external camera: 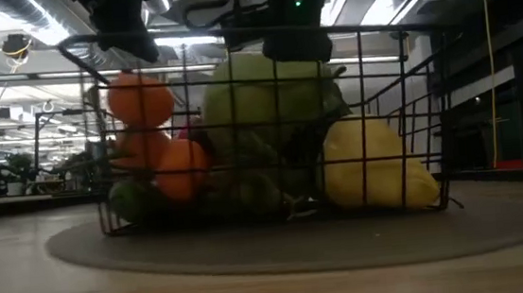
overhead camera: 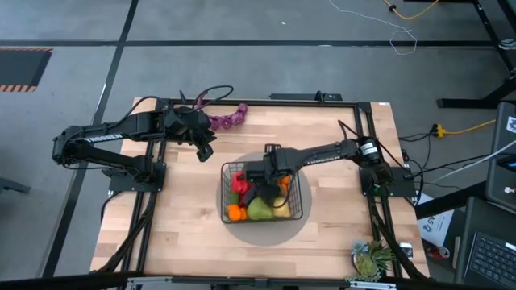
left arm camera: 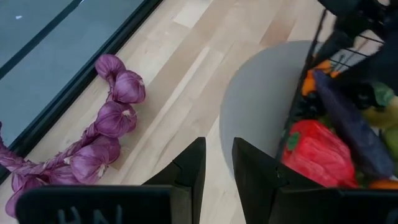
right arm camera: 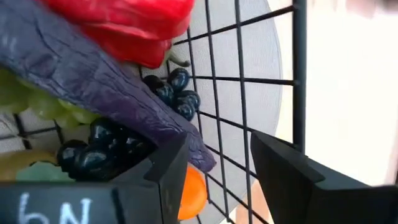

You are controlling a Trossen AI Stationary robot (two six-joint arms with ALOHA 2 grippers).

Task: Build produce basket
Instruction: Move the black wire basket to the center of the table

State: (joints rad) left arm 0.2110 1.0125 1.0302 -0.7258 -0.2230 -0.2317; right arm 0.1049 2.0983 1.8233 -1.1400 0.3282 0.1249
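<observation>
Two arms are over the wooden table (overhead camera: 185, 234). The left gripper (overhead camera: 205, 151) sits at the far left of the work area, just left of the basket's far corner and clear of it. Its jaws stand slightly apart with nothing between them; the left wrist view shows bare wood in the gap. Just beyond it, near the table's far edge, lies a string of purple garlic-like bulbs (overhead camera: 226, 118), outside the basket.

The black wire basket (overhead camera: 297, 211) rests at the table's centre on a round grey mat (overhead camera: 266, 235). Inside it, from left to right, are a red pepper (overhead camera: 239, 184), two oranges (external camera: 139, 96) stacked at the left wall, a green pear (overhead camera: 259, 210) and a yellow pepper (external camera: 374, 165) at the right wall. The right wrist view also shows dark grapes (right arm camera: 173, 91) and a long dark purple piece (right arm camera: 81, 74) lying across them.

The right gripper (overhead camera: 269, 170) is lowered into the basket's far half, above the produce. Its jaws are apart and hold nothing.

A spiky green potted plant (overhead camera: 372, 259) stands at the near right corner.
</observation>
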